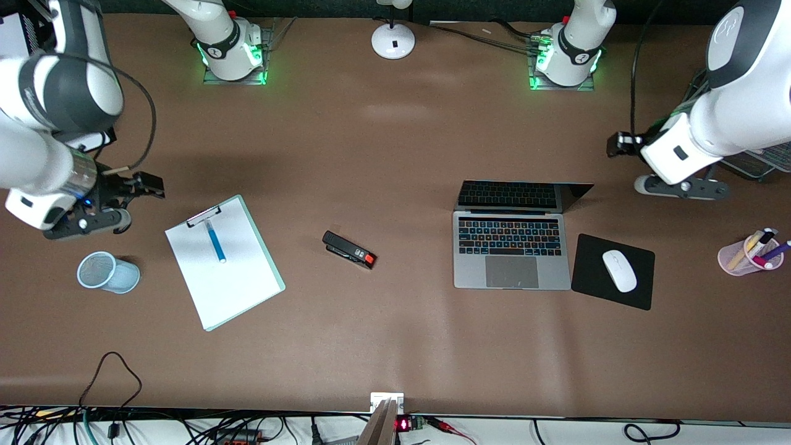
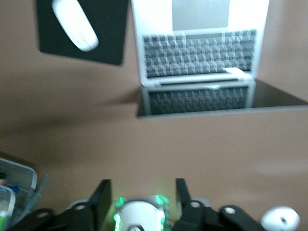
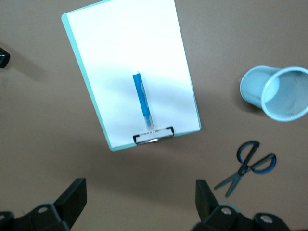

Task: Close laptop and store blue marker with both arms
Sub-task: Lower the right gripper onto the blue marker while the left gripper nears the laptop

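The laptop (image 1: 511,253) stands open on the table toward the left arm's end, its lid (image 1: 519,196) tilted back; it also shows in the left wrist view (image 2: 199,53). The blue marker (image 1: 216,242) lies on a clipboard's white paper (image 1: 222,272), also in the right wrist view (image 3: 143,101). My left gripper (image 1: 617,146) hangs open and empty (image 2: 141,195) above the table beside the laptop's lid. My right gripper (image 1: 147,185) hangs open and empty (image 3: 139,195) above the table beside the clipboard's clip end.
A black stapler (image 1: 349,250) lies between the clipboard and the laptop. A white mouse (image 1: 619,270) sits on a black mouse pad (image 1: 587,278) beside the laptop. A blue mesh cup (image 1: 108,272) lies tipped near the clipboard. Scissors (image 3: 248,166) lie near it. A pink pen cup (image 1: 749,253) stands at the table's end.
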{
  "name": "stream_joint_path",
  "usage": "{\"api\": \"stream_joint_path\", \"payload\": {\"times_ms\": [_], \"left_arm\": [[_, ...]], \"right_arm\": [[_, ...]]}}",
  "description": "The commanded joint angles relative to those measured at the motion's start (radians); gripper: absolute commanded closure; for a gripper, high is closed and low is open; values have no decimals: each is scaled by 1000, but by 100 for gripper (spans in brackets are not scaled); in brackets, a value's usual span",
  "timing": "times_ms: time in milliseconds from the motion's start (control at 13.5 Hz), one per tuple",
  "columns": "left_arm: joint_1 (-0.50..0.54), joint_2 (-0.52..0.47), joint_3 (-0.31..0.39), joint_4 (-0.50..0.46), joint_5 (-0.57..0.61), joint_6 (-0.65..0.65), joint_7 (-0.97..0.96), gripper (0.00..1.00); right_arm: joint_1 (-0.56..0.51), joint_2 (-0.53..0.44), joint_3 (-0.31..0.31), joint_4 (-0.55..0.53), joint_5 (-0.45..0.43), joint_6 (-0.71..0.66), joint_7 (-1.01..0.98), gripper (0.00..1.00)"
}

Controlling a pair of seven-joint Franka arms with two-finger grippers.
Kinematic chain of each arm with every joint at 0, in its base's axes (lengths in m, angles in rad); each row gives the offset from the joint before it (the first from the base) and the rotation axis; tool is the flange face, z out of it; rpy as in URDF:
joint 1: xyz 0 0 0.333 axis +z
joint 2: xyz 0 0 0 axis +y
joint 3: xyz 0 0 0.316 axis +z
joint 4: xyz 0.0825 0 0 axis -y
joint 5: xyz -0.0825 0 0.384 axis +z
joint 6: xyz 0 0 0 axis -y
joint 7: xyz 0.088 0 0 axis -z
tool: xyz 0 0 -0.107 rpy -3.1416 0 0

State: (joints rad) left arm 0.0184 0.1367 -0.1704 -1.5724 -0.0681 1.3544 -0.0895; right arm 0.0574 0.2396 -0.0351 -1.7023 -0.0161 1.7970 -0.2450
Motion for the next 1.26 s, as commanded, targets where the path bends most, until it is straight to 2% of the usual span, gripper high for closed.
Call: {"api": "stream_joint_path", "payload": {"times_ms": [0,223,372,446,669,966,1041,1189], "left_arm": [[0,-11,-33,-23,-58,-55,-27,90],[3,-55,-130,-119,-64,-44,-85,90],[9,-86,-159,-197,-65,12,-87,91],[0,-116,-167,-255,-93,65,-88,91],[8,-209,-256,-444,-99,253,-107,91],[8,-200,-293,-579,-93,477,-111,91],[5,-192,-294,-628,-90,580,-108,91],[2,-137,-307,-643,-78,722,-105,92]], "right_arm": [[-5,47,4,-3,2,73,-60,0],[-5,93,4,-28,4,165,-114,0],[-1,112,6,-77,5,253,-149,0],[-1,128,7,-97,5,301,-193,1],[-1,191,11,-106,11,386,-286,8],[9,266,32,-105,13,468,-287,22],[9,289,32,-100,13,490,-287,23],[24,322,34,-96,13,527,-287,32]]}}
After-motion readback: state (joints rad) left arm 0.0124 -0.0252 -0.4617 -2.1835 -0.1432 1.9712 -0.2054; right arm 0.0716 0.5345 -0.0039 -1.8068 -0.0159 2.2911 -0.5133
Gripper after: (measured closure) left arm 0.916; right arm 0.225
